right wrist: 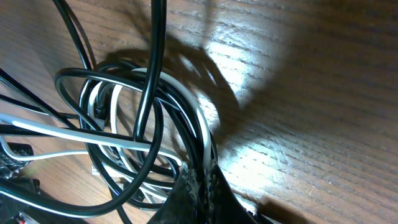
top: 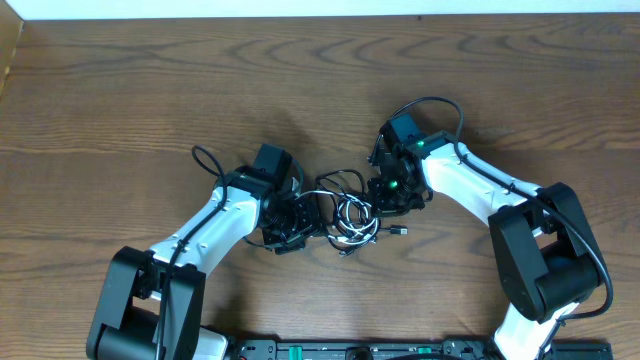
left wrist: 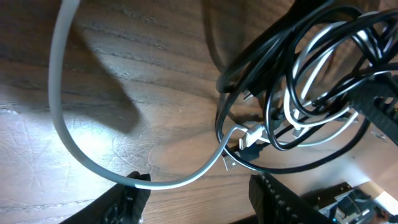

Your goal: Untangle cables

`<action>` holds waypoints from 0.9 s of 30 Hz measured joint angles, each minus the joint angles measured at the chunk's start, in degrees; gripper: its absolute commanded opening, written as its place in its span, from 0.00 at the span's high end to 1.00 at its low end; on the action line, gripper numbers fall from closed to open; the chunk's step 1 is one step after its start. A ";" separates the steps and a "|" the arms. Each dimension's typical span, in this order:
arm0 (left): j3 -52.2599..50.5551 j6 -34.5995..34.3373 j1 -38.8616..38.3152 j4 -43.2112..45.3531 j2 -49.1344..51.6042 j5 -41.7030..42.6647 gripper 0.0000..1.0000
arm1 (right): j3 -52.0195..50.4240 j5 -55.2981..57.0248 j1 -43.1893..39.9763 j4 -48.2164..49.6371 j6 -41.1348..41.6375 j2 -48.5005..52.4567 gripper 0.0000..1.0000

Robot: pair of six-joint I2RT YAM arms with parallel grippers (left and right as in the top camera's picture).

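The cables (top: 352,212) are a small tangle of thin black and white cords on the table between my two grippers. My left gripper (top: 300,222) sits at the tangle's left edge. In the left wrist view it is open (left wrist: 199,196), a grey-white cord (left wrist: 74,143) looping across just above its fingertips, with the coil (left wrist: 305,81) and plug ends (left wrist: 249,140) beyond. My right gripper (top: 385,192) is at the tangle's right edge. In the right wrist view its fingers (right wrist: 202,186) are closed, with black and white cords (right wrist: 143,124) at their tips.
The brown wooden table (top: 150,90) stretches far and to both sides. A small plug end (top: 400,231) lies right of the tangle. Thicker black arm cables (top: 205,158) (top: 440,103) arc near the left arm and over the right arm.
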 measured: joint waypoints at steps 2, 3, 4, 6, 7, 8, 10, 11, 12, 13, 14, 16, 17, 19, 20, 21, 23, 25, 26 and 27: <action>0.00 -0.35 -0.61 0.00 0.00 -1.33 0.44 | 0.00 0.02 0.00 0.00 0.00 0.00 0.99; 0.00 -0.42 -1.05 0.00 0.00 -2.29 0.44 | 0.00 0.02 -0.02 0.00 0.00 0.00 0.99; 0.00 -0.44 -1.53 0.02 0.00 -3.26 0.44 | 0.00 0.02 0.00 0.00 0.00 0.00 0.99; 0.00 -0.46 -2.56 0.04 0.00 -5.49 0.44 | 0.00 0.02 0.00 0.00 0.00 0.00 0.99; 0.00 -0.48 -3.43 0.04 0.00 -7.19 0.44 | 0.00 0.00 0.00 0.00 0.00 0.00 0.99; 0.00 -0.48 -3.63 0.04 0.00 -7.58 0.44 | 0.00 0.02 0.00 0.00 0.00 0.00 0.99; 0.00 -0.48 -4.61 0.17 0.00 -9.64 0.44 | 0.00 0.02 0.00 0.00 0.00 0.00 0.99; 0.00 -0.50 -5.09 0.24 0.00 -10.82 0.44 | 0.00 0.02 0.00 -0.02 0.00 0.00 0.99; 0.00 -0.61 -5.49 0.24 0.00 -12.02 0.44 | 0.00 0.02 0.00 -0.04 0.00 0.00 0.99; 0.00 -0.70 -5.88 0.24 0.00 -13.20 0.44 | 0.00 0.02 0.00 -0.09 0.00 0.00 0.99; 0.00 -0.92 -6.19 0.26 0.00 -14.21 0.44 | 0.00 0.02 0.00 -0.07 0.00 0.00 0.99; 0.00 -1.46 -6.67 0.52 0.00 -15.96 0.44 | 0.00 0.00 0.00 -0.09 0.00 0.00 0.99; 0.00 -1.64 -6.84 0.87 0.00 -16.33 0.44 | 0.00 0.02 0.00 -0.13 0.00 0.00 0.99; 0.00 -1.75 -6.99 1.40 0.00 -17.29 0.44 | 0.00 0.00 0.00 -0.31 0.00 0.00 0.99; 0.00 -1.77 -6.97 1.66 0.00 -17.53 0.44 | 0.00 0.00 -0.02 -0.31 0.00 0.00 0.99; 0.00 -1.81 -6.99 2.01 0.00 -17.70 0.44 | 0.00 0.00 0.00 -0.31 0.00 0.00 0.99; 0.00 -2.14 -6.97 2.78 0.00 -17.62 0.44 | 0.00 0.00 0.00 -0.33 0.00 0.00 0.99; 0.00 -3.08 -6.97 3.65 0.00 -16.55 0.44 | 0.00 0.02 -0.02 -0.33 0.00 0.00 0.99; 0.00 -3.41 -6.97 4.33 0.00 -15.63 0.44 | 0.00 0.02 0.00 -0.33 0.00 0.00 0.99; 0.00 -3.69 -6.97 5.31 0.00 -14.32 0.44 | 0.00 0.02 0.00 -0.33 0.00 0.00 0.99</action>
